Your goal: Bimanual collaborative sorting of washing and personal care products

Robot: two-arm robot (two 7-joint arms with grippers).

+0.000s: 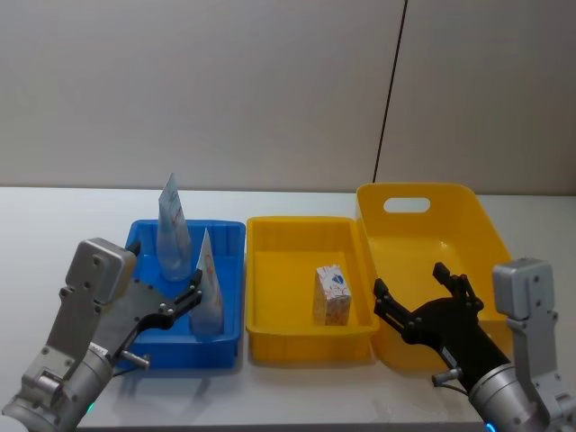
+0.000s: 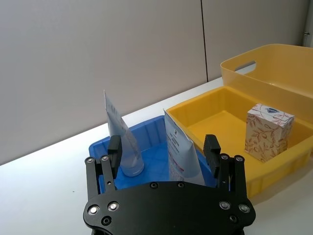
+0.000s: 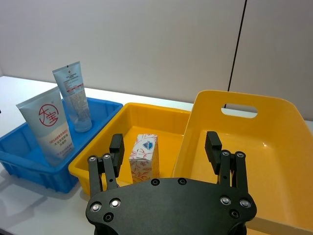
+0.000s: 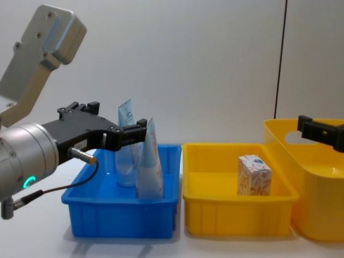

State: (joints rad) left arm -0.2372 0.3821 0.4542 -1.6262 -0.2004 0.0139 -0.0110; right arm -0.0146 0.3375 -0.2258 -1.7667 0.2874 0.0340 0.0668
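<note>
Over on the far left, the left gripper [image 1: 184, 301] hangs above the near edge of the blue bin [image 1: 229, 236], jaws spread wide and holding nothing. Two tubes stand in that bin, caps down and crimped ends pointing up, so their long axes run close to vertical. The near tube [image 1: 209, 292] sits right by the gripper's fingertips, and in the left wrist view it [image 2: 182, 152] shows between the open fingers [image 2: 212, 147], leaning a bit. The far tube [image 1: 172, 232] stands behind it, near the bin's back left (also tilted slightly).

Next over is the shallow yellow tray [image 1: 270, 344], with one carton [image 1: 332, 294] standing upright in its right half, long axis vertical, blue logo on top.

On the right, the right gripper [image 1: 421, 303] hovers over the near left corner of the big yellow tub [image 1: 459, 202], jaws wide too and empty.

My guess is that everything visible is already sorted, so the step is probably just backing off or going for the next item. If the left gripper does go for the near tube, I'd close across the flat faces low down, near the cap end, since the thin top will flex and it could tip into the far tube.
</note>
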